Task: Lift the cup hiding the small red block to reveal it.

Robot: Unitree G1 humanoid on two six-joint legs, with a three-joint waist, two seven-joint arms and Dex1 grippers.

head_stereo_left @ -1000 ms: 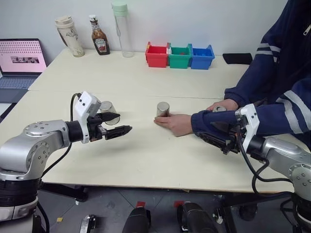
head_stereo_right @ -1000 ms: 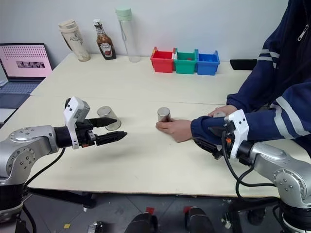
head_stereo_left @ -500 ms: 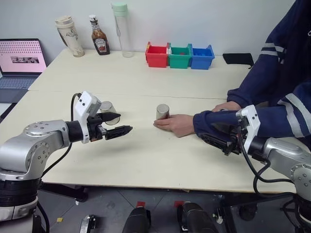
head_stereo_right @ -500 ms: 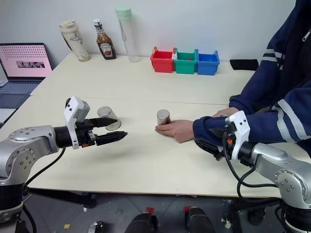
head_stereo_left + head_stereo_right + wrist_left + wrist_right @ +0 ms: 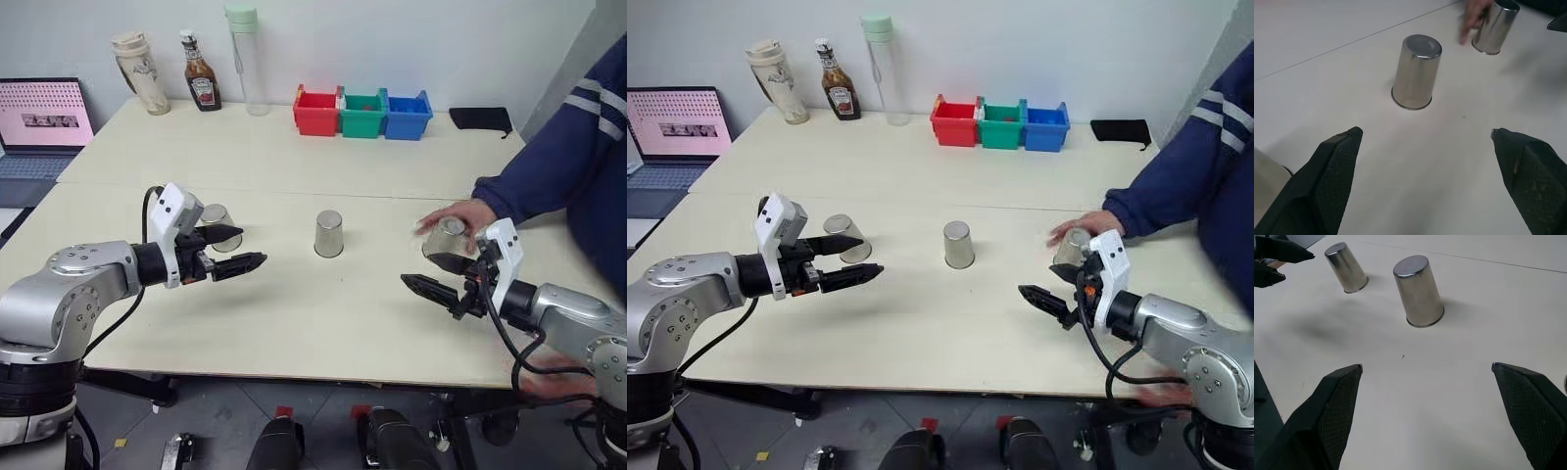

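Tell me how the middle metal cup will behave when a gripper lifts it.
The middle cup looks rigid, thin metal, so probably light. Its shiny, smooth wall may slip between fingers. It stands upside down, and the taper narrows upward, so a loose grip could slide off. Nudged sideways, it might tip and roll.

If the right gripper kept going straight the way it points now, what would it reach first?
Probably the middle cup: it stands upside down on the table, roughly centred between the open fingers of the right gripper in the wrist view. The table between them looks bare; exact height is unclear.
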